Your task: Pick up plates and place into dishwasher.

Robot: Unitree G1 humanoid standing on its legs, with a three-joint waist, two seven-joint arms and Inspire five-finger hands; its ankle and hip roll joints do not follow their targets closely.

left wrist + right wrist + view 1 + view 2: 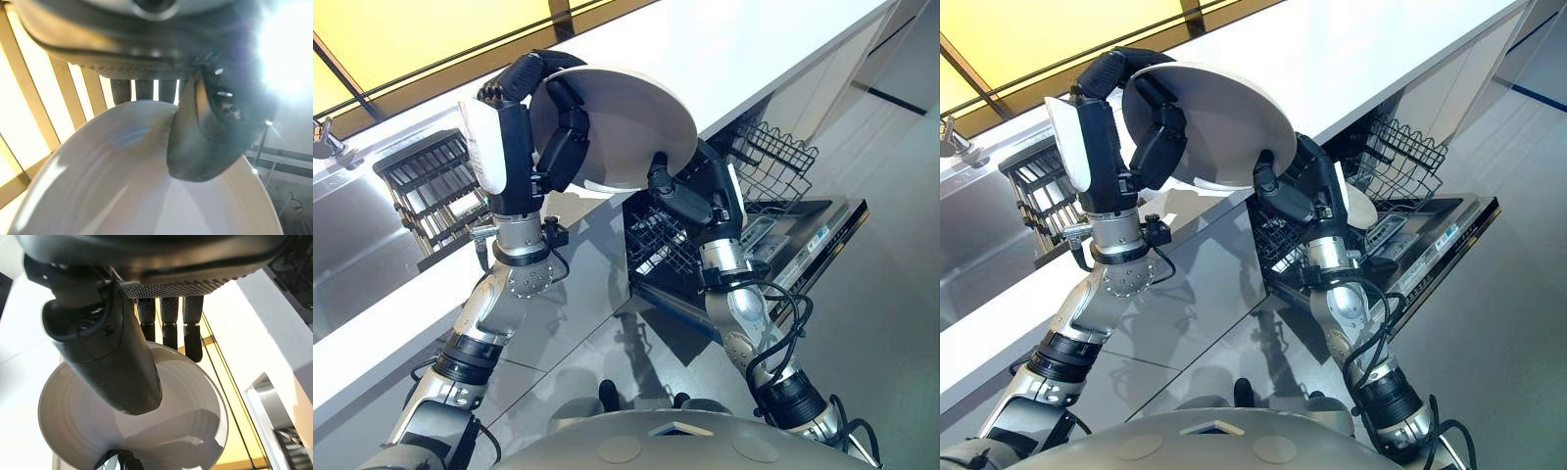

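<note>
Left hand [533, 127] and right hand [690, 196] clasp plate [626, 122] between them

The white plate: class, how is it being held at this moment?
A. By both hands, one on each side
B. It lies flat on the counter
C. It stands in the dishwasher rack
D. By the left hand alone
A: the white plate is up in the air, with the left hand clasping one edge and the right hand gripping the opposite edge.

Plate [626, 122]: frame ctr-top, betw. left hand [543, 127] and right hand [690, 196]. Desk [754, 49]: behind, diagonal. Dish rack [435, 186]: left, in sink. Dishwasher [773, 230]: right-ctr, below desk edge, basket [773, 162] in it.
</note>
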